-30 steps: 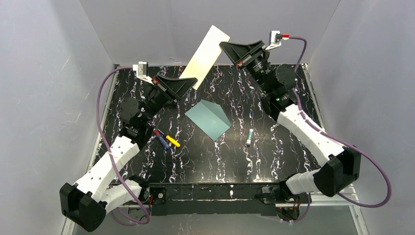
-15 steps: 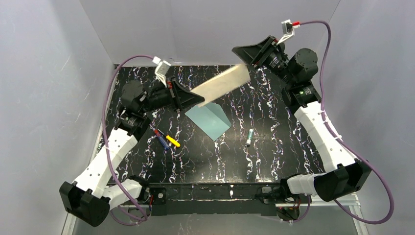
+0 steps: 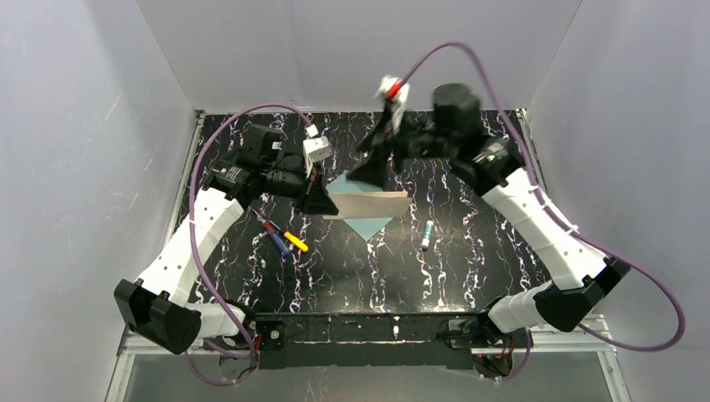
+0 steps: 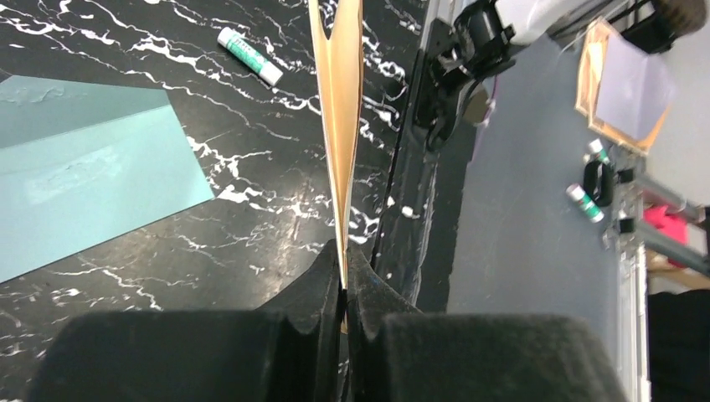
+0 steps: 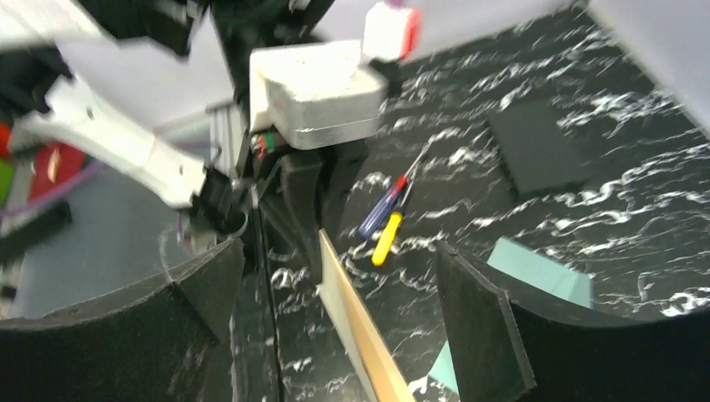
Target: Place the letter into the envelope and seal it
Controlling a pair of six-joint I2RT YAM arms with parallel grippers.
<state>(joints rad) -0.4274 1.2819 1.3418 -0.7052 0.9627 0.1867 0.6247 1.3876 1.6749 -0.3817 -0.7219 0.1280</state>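
The left gripper (image 4: 343,268) is pinching the letter (image 3: 374,203) by its left edge at frame centre, holding it high above the teal envelope (image 3: 367,227). The right gripper (image 5: 339,260) is moving spread wide above and behind the letter, both fingers apart from it. The glue stick (image 3: 427,235) is lying well apart to the right.

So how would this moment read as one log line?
left gripper: shut on letter | right gripper: open | letter: not yet in envelope

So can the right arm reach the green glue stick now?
Probably yes. The right gripper has open jaws and the glue stick lies alone nearby on the table. It must keep clear of the letter, which the left gripper pinches.
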